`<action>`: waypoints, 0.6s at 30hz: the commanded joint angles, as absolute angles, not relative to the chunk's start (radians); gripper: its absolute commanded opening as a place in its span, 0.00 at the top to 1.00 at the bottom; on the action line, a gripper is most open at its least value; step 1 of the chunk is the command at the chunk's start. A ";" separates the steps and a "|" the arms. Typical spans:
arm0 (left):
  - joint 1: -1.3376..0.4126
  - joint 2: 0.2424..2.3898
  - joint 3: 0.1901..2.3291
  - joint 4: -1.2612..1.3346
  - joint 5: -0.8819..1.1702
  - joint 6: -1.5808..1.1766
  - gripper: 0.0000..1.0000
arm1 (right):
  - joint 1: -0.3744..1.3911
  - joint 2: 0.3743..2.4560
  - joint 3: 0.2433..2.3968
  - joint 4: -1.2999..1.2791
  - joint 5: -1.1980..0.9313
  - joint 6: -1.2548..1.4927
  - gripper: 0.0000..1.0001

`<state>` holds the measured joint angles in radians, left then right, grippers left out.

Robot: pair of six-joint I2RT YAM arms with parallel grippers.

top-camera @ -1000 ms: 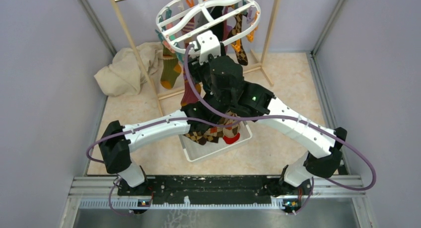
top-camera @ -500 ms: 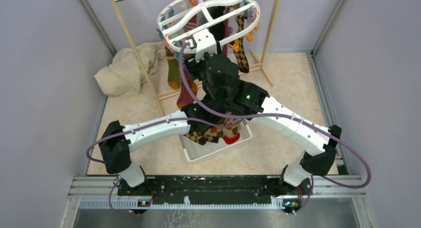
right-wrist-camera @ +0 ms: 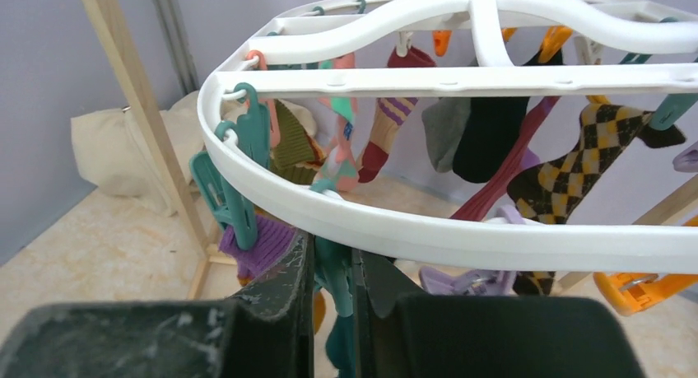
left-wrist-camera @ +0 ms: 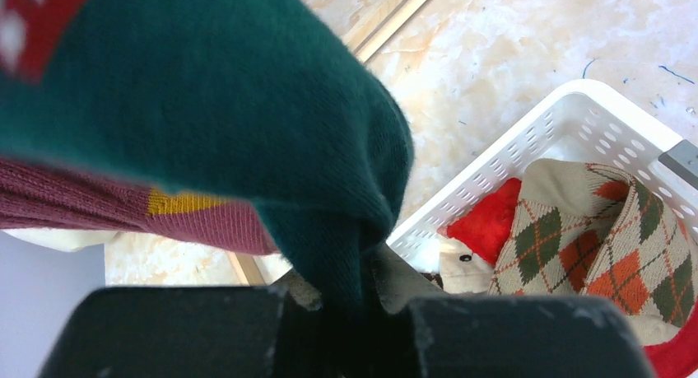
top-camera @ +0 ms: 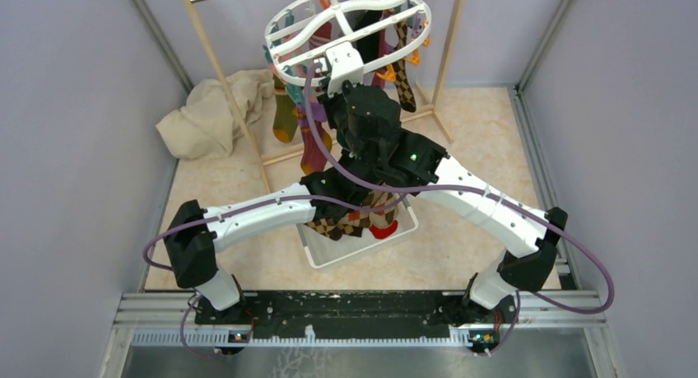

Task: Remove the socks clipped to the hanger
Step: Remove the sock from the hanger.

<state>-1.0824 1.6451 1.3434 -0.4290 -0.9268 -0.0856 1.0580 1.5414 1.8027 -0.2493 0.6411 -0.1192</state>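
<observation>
The white oval hanger [right-wrist-camera: 444, 234] fills the right wrist view, and several socks hang from its pegs: a brown-yellow argyle one [right-wrist-camera: 568, 172], a black one [right-wrist-camera: 494, 139] and a purple cuff [right-wrist-camera: 263, 242]. My right gripper [right-wrist-camera: 333, 271] is just under the near rim, shut on a teal peg [right-wrist-camera: 336, 263]. My left gripper [left-wrist-camera: 354, 283] is lower down, shut on a dark green sock [left-wrist-camera: 247, 106] that drapes over its fingers. A maroon sock with a yellow patch [left-wrist-camera: 165, 213] hangs beside it. In the top view the right arm partly hides the left gripper.
A white mesh basket [left-wrist-camera: 576, 123] on the floor below holds an argyle sock [left-wrist-camera: 609, 238] and a red one [left-wrist-camera: 486, 226]. A wooden pole rack [top-camera: 218, 73] carries the hanger [top-camera: 335, 16]. A beige cloth [top-camera: 210, 114] lies at the back left. Grey walls stand on both sides.
My right gripper has shut on the teal peg at the hanger's near rim. The left arm has not moved and keeps its hold on the green sock.
</observation>
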 commanded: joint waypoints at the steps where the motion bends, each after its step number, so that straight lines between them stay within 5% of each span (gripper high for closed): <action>1: -1.088 1.641 1.341 -0.437 -0.927 -0.095 0.87 | 1.042 1.528 1.818 -0.185 0.618 -0.112 0.96; 17: -1.105 1.605 1.347 -0.496 -0.869 -0.137 0.87 | 1.015 1.467 1.731 -0.172 0.590 -0.075 1.00; 18: -1.107 1.593 1.344 -0.501 -0.845 -0.140 0.87 | 1.008 1.462 1.728 -0.187 0.580 -0.064 0.91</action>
<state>-1.0916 1.6432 1.3422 -0.4633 -0.9039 -0.1101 1.0401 1.5185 1.7386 -0.2058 0.6094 -0.1020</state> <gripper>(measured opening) 0.128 0.087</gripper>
